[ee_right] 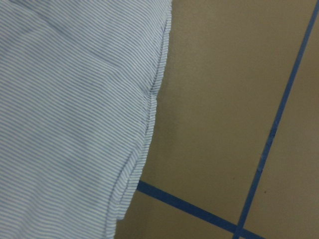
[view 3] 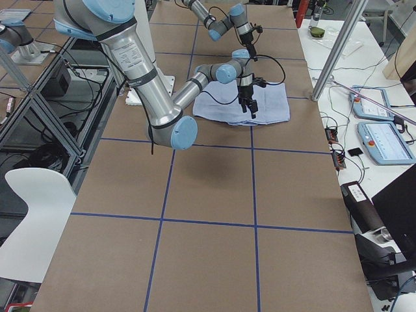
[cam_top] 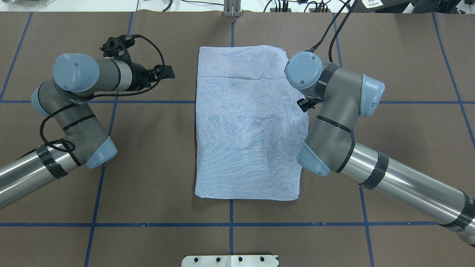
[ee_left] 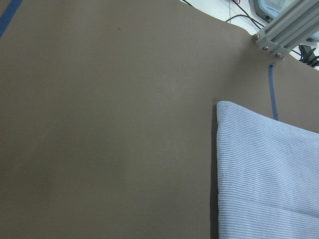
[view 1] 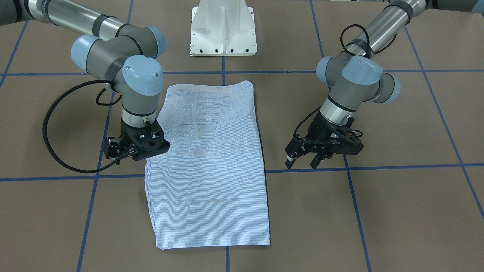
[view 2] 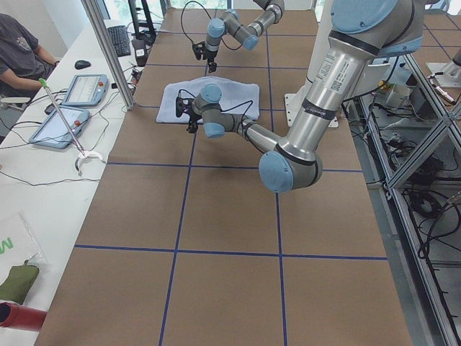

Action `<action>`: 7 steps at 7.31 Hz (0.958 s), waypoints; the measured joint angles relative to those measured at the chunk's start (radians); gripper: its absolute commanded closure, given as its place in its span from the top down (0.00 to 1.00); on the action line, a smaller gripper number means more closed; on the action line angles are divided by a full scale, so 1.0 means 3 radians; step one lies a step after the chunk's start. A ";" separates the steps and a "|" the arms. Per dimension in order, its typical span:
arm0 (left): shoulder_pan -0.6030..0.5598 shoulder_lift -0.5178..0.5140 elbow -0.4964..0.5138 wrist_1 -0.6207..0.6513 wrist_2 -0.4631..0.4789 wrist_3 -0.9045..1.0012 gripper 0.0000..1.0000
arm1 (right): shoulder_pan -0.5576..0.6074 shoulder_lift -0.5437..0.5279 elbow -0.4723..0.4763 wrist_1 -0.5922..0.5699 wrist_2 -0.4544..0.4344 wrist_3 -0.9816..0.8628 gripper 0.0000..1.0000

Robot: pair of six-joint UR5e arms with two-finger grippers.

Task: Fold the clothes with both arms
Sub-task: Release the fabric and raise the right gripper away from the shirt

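The clothes are one blue-and-white striped shirt (view 1: 211, 162) (cam_top: 248, 122), folded into a flat rectangle in the middle of the brown table. My left gripper (view 1: 301, 163) (cam_top: 170, 72) hovers open beside the shirt's left edge, a hand's width off it, holding nothing. Its wrist view shows the shirt's far corner (ee_left: 269, 174). My right gripper (view 1: 145, 155) points down at the shirt's right edge, its fingers apart and nothing lifted. From overhead it is mostly hidden under its wrist. The right wrist view shows that layered edge (ee_right: 70, 114) lying flat.
The white pedestal base (view 1: 223, 34) stands on the near side of the shirt. Blue tape lines (cam_top: 230, 224) grid the table. A side table beyond the far edge holds tablets (view 2: 83, 90) and cables, with a seated person (view 2: 21, 50) and an aluminium post (view 2: 108, 50).
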 measured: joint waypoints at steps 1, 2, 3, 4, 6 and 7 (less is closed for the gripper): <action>0.0017 0.0127 -0.0219 0.0010 -0.0106 -0.0034 1.00 | 0.0008 -0.0119 0.0279 0.0026 0.0189 0.0117 1.00; 0.0077 0.0284 -0.0484 0.0059 -0.0175 -0.0093 1.00 | 0.0010 -0.0229 0.0545 0.0036 0.0376 0.0262 1.00; 0.0197 0.0410 -0.0781 0.0244 -0.0206 -0.0167 1.00 | 0.0012 -0.0329 0.0781 0.0041 0.0555 0.0446 1.00; 0.0365 0.0474 -0.1055 0.0532 -0.0192 -0.0296 1.00 | 0.0012 -0.0409 0.0984 0.0044 0.0697 0.0665 1.00; 0.0802 0.0494 -0.1281 0.0833 0.0074 -0.0691 1.00 | 0.0012 -0.0577 0.1343 0.0049 0.0879 0.1072 1.00; 0.1013 0.0486 -0.1299 0.0887 0.0233 -0.0859 0.99 | 0.0012 -0.0638 0.1463 0.0052 0.0923 0.1230 1.00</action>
